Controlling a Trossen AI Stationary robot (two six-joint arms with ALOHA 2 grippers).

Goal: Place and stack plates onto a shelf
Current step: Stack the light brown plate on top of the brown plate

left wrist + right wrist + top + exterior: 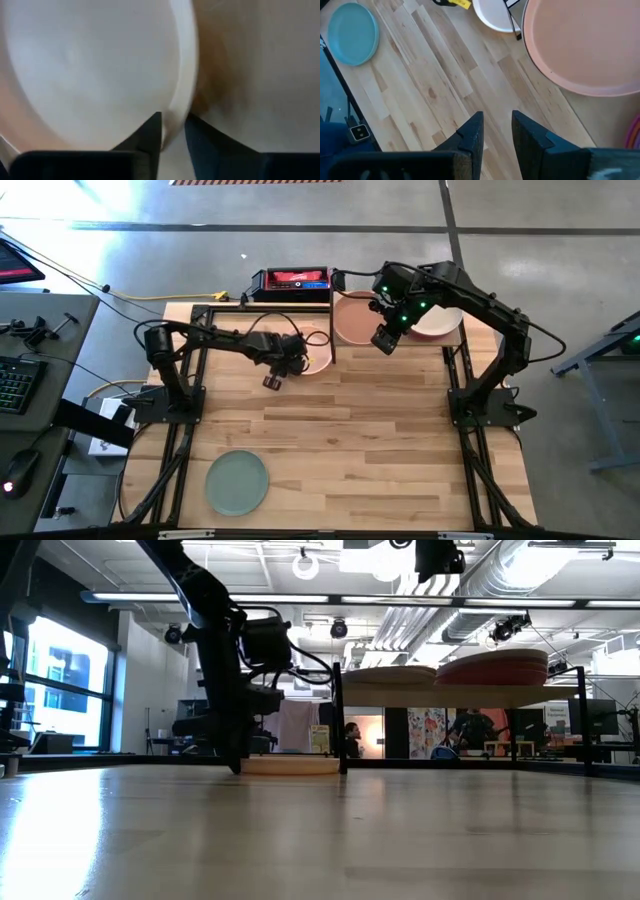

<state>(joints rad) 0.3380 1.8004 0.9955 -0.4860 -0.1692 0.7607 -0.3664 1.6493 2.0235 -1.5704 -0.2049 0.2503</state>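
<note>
The left end effector (172, 132) is low on the bench (380, 440), and its two fingers stand astride the rim of a pale plate (316, 352) that lies flat just beside the shelf (450, 338). The fingers are close to the rim, but I cannot tell if they already clamp it. The right end effector (495, 130) hangs above the bench in front of the shelf, fingers a little apart and empty.

On the shelf I see two stacks, one with a pink plate (580, 45) on top. A mint plate (237, 482) lies well apart, near the front edge of the bench.

I think the risk is a shallow pinch: the rim is thin and smooth, so the plate may slip or tilt when lifted. It lies close to a black shelf leg (512, 20), so a swing could knock it. The right arm is also near the shelf front and narrows the way. The middle of the bench has much free room.
</note>
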